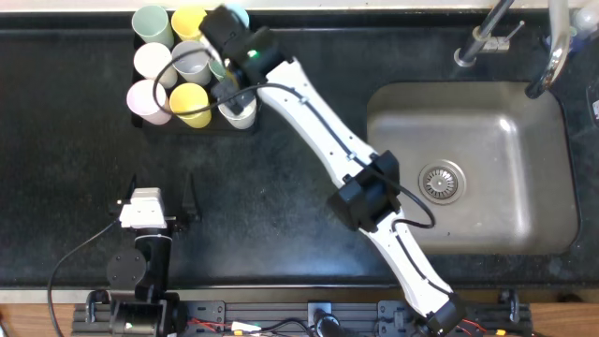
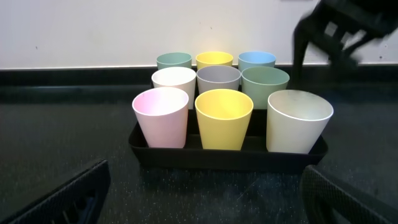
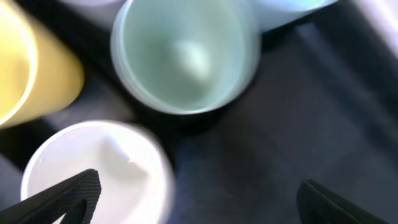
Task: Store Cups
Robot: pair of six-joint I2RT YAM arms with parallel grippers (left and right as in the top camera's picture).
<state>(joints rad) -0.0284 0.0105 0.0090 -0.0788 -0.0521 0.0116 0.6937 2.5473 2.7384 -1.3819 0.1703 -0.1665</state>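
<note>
On the dark counter (image 1: 281, 187) beside the sink (image 1: 496, 131), the tray (image 2: 224, 158) holds nine cups (image 2: 224, 115). The right gripper (image 3: 199, 199) hovers wide open and empty over the white cup (image 3: 93, 174) at the tray's corner. Release looks done, so next it should lift straight clear. The left gripper (image 2: 199, 199) rests open, empty.

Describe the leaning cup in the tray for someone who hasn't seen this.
Left of the sink, a black tray holds nine cups in three rows. The cream cup ends the row nearest the arms' bases, sink side, next to a yellow cup. It alone leans outward.
</note>
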